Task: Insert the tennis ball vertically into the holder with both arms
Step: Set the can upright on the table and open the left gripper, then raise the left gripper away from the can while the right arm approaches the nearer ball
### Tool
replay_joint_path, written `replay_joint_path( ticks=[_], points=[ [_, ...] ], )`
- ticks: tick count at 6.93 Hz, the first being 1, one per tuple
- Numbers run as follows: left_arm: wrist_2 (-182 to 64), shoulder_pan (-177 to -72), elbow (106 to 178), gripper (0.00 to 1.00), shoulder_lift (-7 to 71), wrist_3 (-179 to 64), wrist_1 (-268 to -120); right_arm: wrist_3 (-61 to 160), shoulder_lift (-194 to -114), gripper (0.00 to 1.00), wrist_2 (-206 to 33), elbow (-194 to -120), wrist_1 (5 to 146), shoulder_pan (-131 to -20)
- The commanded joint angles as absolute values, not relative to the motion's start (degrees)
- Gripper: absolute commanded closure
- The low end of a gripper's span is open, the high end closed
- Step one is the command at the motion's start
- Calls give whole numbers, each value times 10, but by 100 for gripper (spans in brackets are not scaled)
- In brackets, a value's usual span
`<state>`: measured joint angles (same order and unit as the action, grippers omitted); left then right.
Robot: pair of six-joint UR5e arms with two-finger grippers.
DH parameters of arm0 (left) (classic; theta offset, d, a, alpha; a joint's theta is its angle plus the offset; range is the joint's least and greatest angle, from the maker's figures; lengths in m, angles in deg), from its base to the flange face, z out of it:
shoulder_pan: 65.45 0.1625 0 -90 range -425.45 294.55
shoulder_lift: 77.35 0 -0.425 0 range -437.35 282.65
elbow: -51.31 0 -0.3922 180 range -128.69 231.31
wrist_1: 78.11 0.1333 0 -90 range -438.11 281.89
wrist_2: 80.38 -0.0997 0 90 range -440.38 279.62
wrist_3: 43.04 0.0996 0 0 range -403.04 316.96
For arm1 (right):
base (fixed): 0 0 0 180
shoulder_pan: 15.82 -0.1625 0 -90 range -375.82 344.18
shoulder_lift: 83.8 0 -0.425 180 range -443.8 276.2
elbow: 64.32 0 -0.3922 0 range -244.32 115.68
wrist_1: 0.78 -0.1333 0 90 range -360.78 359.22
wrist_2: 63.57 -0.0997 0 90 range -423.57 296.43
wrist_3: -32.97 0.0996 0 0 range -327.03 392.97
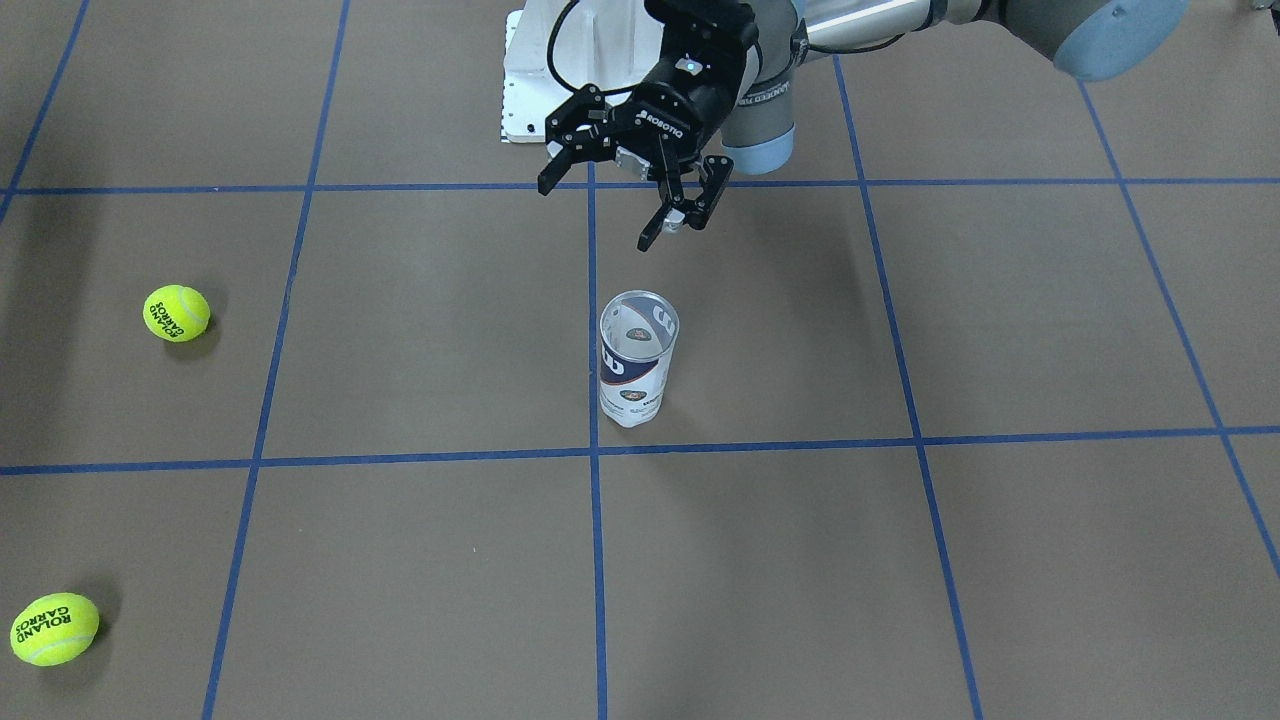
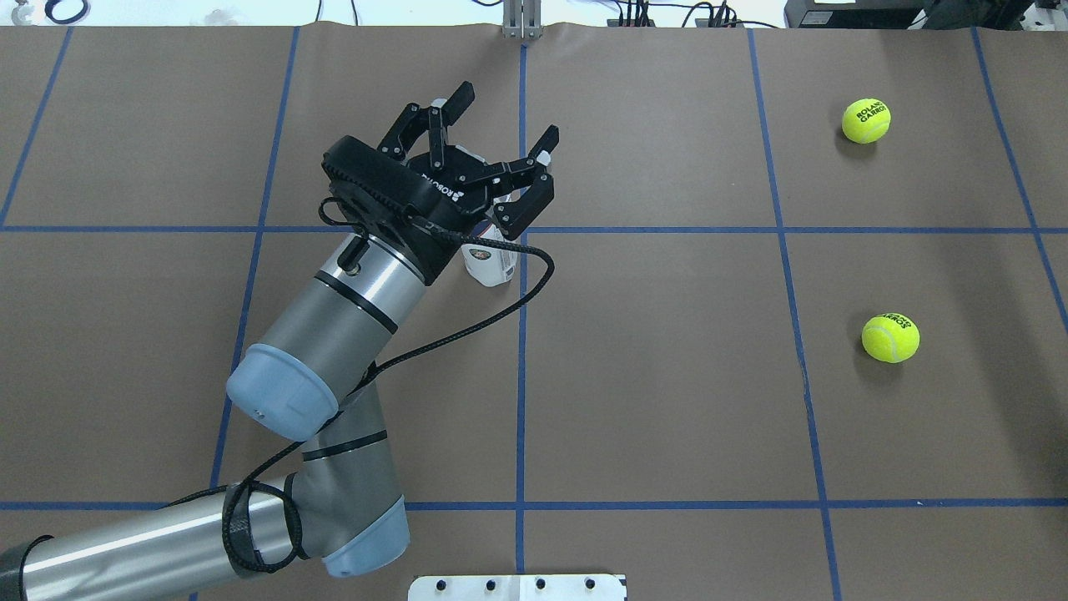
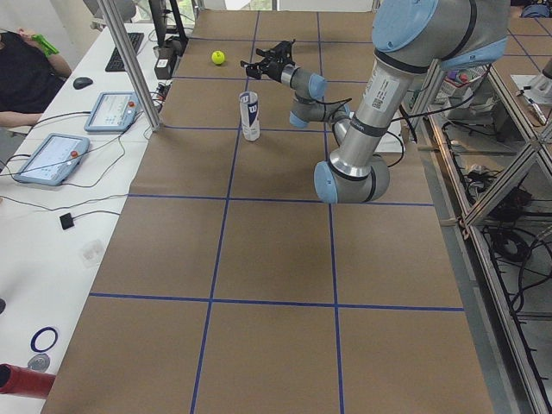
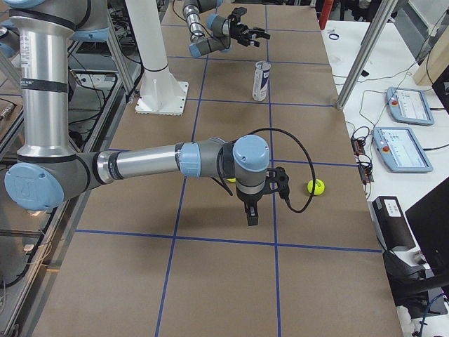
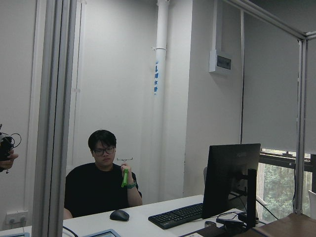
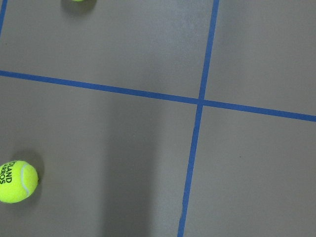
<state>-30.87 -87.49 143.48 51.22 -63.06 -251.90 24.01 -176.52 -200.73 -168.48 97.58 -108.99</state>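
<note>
Though half-hidden overhead, holder (image 1: pixel 638 362) upright frontally; left claw (image 1: pixel 596 216) agape, empty; right claw (image 4: pixel 251 216) unclear.

Table (image 1: pixel 450 330): brown paper cover, gridded with blue tape lines (image 1: pixel 592 560). Holder (image 1: pixel 636 370) stands upright on it, open end up, just beside a tape crossing near the centre. First tennis ball (image 1: pixel 177 313) and second tennis ball (image 1: pixel 54 628) lie in adjoining squares on the robot's right side, well apart from the holder. White pedestal base (image 1: pixel 540 90) sits at the robot's edge.

Clear holder (image 1: pixel 638 372), white-navy label — yellow-green tennis balls (image 1: pixel 176 312) — brown table (image 1: pixel 760 560), blue-gridded.
</note>
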Motion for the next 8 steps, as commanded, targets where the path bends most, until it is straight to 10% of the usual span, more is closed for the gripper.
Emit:
replay_joint_path(
  ticks=[1,8],
  points=[
    [-310,-893,1462,1,508,-638,-2497,244,-1752,0,-2019,-1679,921,-1081],
    [-311,-952,1461,1,466,-678,-2471,674,-1709,0,-1937,-1730,785,-805]
  ],
)
